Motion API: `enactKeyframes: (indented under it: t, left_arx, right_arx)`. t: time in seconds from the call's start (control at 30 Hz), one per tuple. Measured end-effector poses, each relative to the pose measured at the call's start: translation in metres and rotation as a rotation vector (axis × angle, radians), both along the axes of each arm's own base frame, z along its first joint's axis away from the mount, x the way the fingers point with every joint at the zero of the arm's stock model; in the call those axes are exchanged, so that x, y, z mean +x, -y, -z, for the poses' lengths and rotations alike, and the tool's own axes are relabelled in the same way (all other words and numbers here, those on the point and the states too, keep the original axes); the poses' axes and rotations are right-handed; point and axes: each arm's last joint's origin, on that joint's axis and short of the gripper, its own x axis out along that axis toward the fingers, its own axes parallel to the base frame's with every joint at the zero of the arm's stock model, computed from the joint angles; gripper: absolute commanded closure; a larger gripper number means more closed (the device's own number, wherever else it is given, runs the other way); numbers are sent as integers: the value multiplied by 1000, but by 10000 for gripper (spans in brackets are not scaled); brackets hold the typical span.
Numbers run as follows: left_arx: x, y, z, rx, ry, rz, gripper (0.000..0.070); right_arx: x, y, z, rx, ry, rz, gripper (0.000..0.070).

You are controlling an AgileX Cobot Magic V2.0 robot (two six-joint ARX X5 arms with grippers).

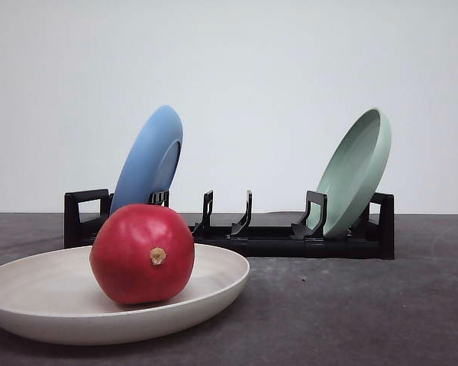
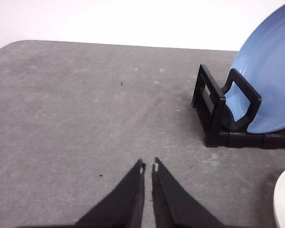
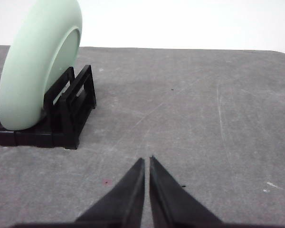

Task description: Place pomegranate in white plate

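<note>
We see pomegranate (image 1: 142, 254) resting in white plate (image 1: 214, 284) near worktop front-left edge. Glossy, rigid, probably hefty; grasp across widest girth. Left gripper (image 2: 148, 167), right gripper (image 3: 147, 160) closed, holding nothing.

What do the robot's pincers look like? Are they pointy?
Yes, quite pointy! The left pincer has two flat, matte black fingers that are wide at the base and narrow to thin tips, like a bird's beak. Each tip has a tiny notch. The right pincer looks the same: two smooth black wedge-shaped fingers. I can't see any cables, stickers or writing on them.
</note>
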Motion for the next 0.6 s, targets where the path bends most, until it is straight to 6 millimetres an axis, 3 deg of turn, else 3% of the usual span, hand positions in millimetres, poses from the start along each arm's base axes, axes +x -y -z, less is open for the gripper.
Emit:
enactKeyframes:
  t: [0.6]
  left_arx:
    - [0,0,0,0,0,0,694]
  right_arx:
    - [0,0,0,0,0,0,689]
